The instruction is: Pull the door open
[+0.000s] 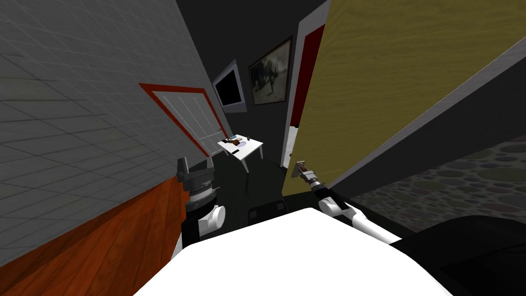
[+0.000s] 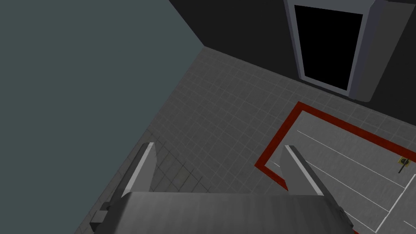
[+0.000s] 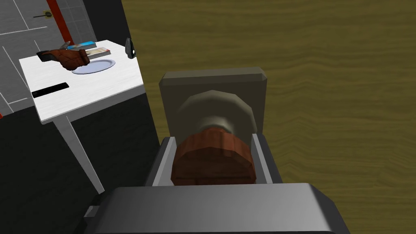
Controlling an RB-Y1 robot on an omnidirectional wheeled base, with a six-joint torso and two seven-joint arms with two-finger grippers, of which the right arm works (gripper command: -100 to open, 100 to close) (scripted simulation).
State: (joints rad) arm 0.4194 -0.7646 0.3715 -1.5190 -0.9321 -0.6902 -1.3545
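**Head view, read left to right.** At the far left of the frame a grey tiled wall (image 1: 77,103) met a red-brown wooden surface (image 1: 102,231) along one long slanted edge. In the left-centre a grey panelled door (image 1: 192,118) sat flat in that wall inside a red frame.

Just below it hung our left gripper (image 2: 219,146). It touched nothing, and its fingers (image 2: 142,170) stood well apart with the wall and part of the red-framed door behind them.

In the upper centre, the dark far wall carried a black panel (image 1: 229,87) in a pale frame and, beside it, a framed picture (image 1: 269,72). Below these stood a white table (image 1: 255,147) bearing a plate (image 3: 93,66), a brown object (image 3: 69,58) and a black strip (image 3: 49,89). Dark floor (image 1: 231,190) lay open between the table and the door we worked on.

That olive door (image 1: 390,87) filled the upper right. Its free edge ran from the top centre down to the lower centre, with a red strip (image 1: 308,67) showing just left of it. In the right wrist view the table's near leg stood close beside this edge, apart from it.

Near the foot of the edge, our right gripper (image 3: 213,140) was clamped on the red-brown knob (image 3: 213,162). Its fingers (image 3: 166,154) pressed the knob's two sides, in front of a grey backplate (image 3: 213,87).

At the far right, below the door's lower edge, we saw a dark band and then a pebble-patterned surface (image 1: 462,180).
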